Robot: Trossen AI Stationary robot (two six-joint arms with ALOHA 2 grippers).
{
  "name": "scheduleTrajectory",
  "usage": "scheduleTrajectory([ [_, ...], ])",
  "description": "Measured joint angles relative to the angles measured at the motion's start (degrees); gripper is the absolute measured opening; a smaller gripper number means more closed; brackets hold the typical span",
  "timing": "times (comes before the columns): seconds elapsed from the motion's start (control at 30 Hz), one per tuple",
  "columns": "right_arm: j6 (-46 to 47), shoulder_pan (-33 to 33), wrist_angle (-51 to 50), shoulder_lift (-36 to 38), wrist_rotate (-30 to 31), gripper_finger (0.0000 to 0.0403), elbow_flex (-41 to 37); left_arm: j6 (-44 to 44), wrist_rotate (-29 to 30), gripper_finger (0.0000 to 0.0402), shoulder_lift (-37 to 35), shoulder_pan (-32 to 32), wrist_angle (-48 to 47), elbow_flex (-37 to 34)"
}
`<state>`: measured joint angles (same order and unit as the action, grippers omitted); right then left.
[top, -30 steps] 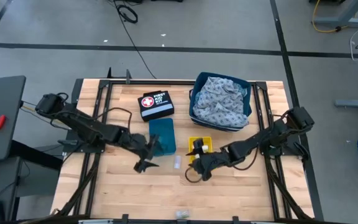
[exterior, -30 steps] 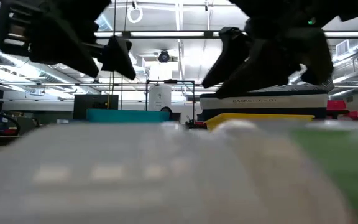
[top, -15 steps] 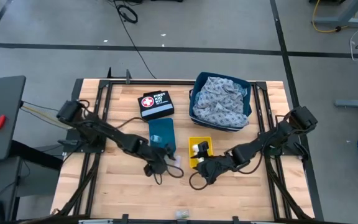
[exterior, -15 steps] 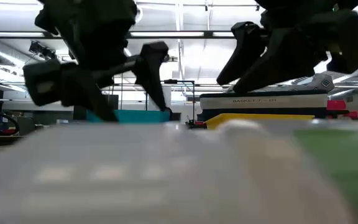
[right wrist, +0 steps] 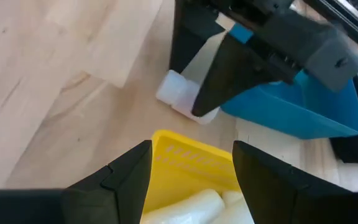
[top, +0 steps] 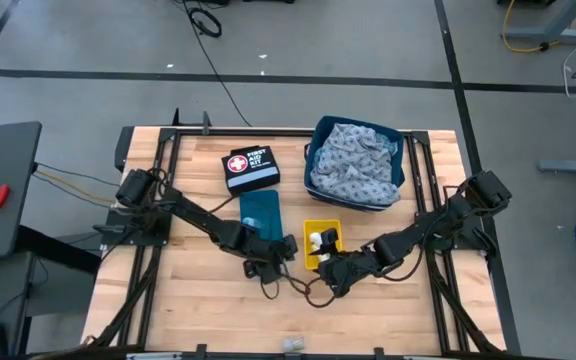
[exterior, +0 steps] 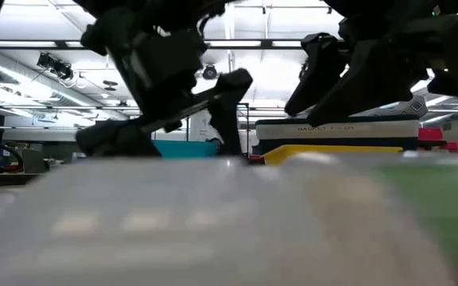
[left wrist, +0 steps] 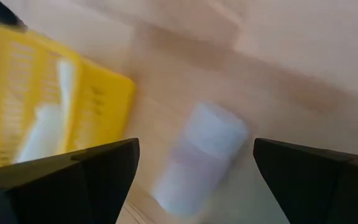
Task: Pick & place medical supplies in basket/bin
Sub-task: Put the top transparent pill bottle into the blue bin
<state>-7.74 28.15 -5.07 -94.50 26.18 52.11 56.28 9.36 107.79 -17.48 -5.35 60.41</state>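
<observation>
While your left gripper (left wrist: 191, 155) straddles a gauze roll (left wrist: 199, 155), jaws wide, centre frame, the yellow bin (top: 324, 241) holds white rolls (right wrist: 191, 207); right gripper (right wrist: 191, 163) gapes too.

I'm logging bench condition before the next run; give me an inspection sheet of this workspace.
Surface: wooden table, bare at front.
Job's things: gauze roll on the wood beside yellow bin, which holds white rolls; patterned cloths fill blue basket; teal bin.
Clutter: black first-aid pouch.
Grippers: left gripper open, straddling the roll; right gripper open over the yellow bin.
Cables: black cable on floor.
Surroundings: grey floor, taped lines.
</observation>
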Motion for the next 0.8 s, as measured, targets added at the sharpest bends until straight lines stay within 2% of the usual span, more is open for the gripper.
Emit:
scheduleTrajectory([
  [0.23,1.5,0.01,-0.73,0.0,0.0,0.0231,-0.01,1.87,-2.42,0.0316,1.81,2.73,-1.06,1.66],
  [0.37,1.8,0.01,-1.12,0.0,0.0,0.0231,-0.01,1.83,-5.38,0.0295,2.08,3.47,-3.55,2.96],
  [0.8,2.63,0.01,-1.18,0.0,-0.18,0.0231,-0.01,-0.45,-9.26,0.0151,2.21,2.4,-6.02,2.96],
])
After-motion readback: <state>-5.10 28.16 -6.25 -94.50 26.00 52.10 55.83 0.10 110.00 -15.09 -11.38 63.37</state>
